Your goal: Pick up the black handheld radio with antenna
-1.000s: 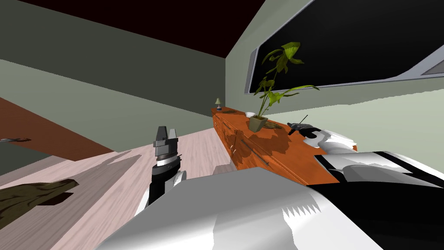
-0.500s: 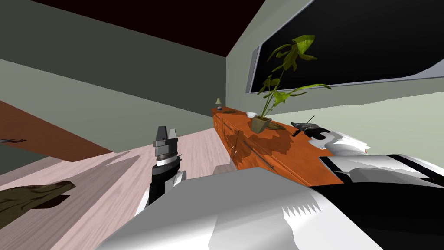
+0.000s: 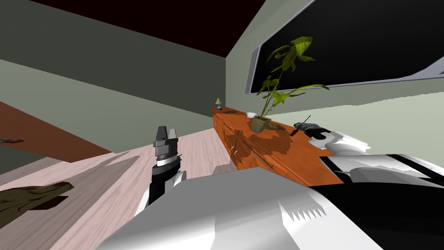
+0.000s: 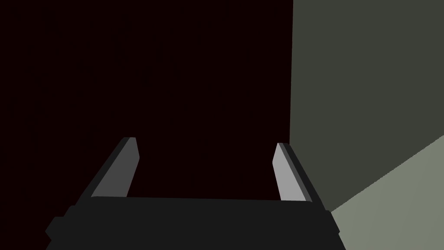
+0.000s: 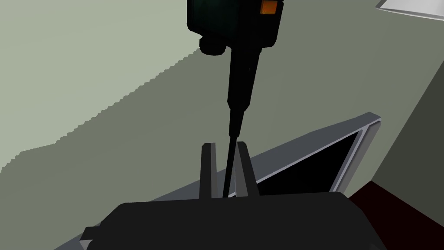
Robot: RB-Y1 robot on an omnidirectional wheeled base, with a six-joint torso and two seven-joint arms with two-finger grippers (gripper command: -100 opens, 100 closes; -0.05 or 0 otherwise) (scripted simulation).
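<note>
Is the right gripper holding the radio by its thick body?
No: the right gripper is shut on the thin antenna, and the radio body lies beyond its fingertips.

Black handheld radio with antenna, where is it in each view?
Head view: black handheld radio with antenna over the orange sideboard, beside the green potted plant.
Right wrist view: its body ahead, antenna pinched in the right gripper.
Left wrist view: open left gripper, aimed elsewhere.
Shared landmark: grey-framed black window.

Dim flat render, jagged shadows, wide-lens splay
</note>
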